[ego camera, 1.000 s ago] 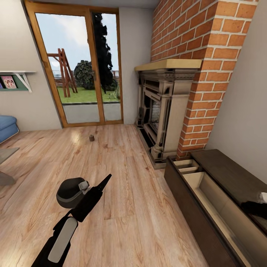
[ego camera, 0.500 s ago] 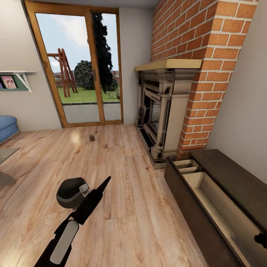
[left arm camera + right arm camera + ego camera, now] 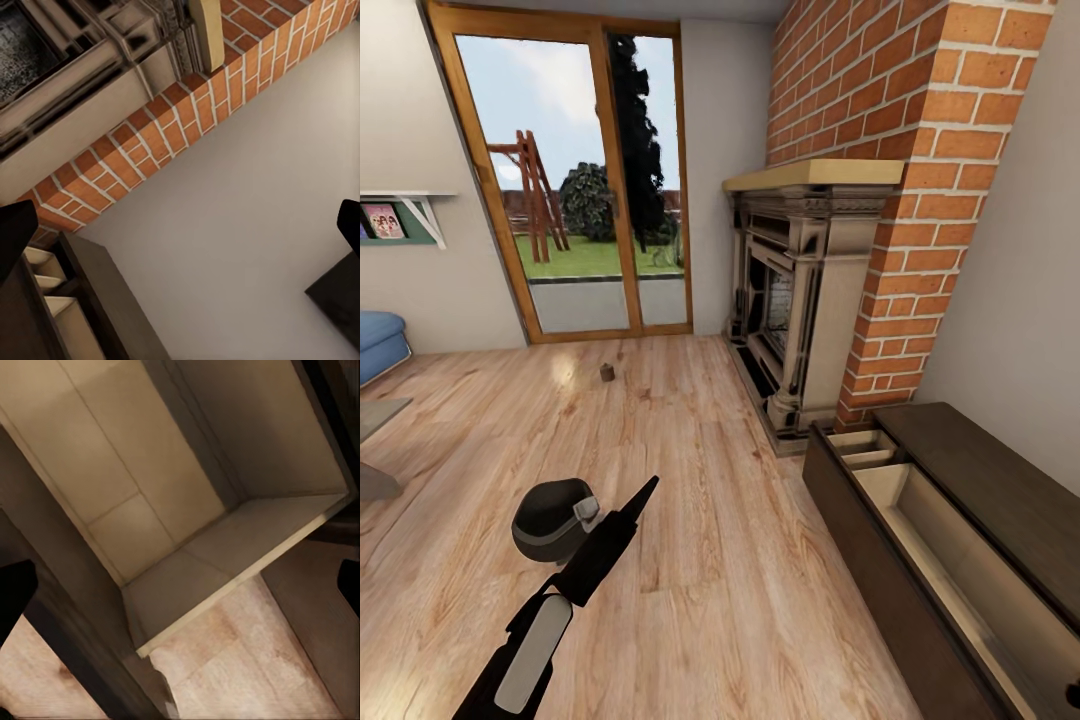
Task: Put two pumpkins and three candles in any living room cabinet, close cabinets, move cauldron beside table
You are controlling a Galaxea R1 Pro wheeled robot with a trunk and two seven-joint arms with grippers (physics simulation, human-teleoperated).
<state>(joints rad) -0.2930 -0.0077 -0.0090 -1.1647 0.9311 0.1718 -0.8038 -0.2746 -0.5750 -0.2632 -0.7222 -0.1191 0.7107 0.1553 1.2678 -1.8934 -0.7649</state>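
Leaving the cabinet (image 3: 920, 530) at near right with its pale, smooth drawers pulled out risks a snag as the base turns. One stubby candle (image 3: 606, 372) sits far off on glossy plank floor (image 3: 690, 480). Left end effector (image 3: 180, 232) and right end effector (image 3: 184, 589) both stand apart, empty.

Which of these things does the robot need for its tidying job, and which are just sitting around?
For the job: long dark brown wooden cabinet, drawers open; small stubby cylinder on the floor, probably a candle.
Just lying about: ornate beige-and-black fireplace; blue sofa; white wall shelf.
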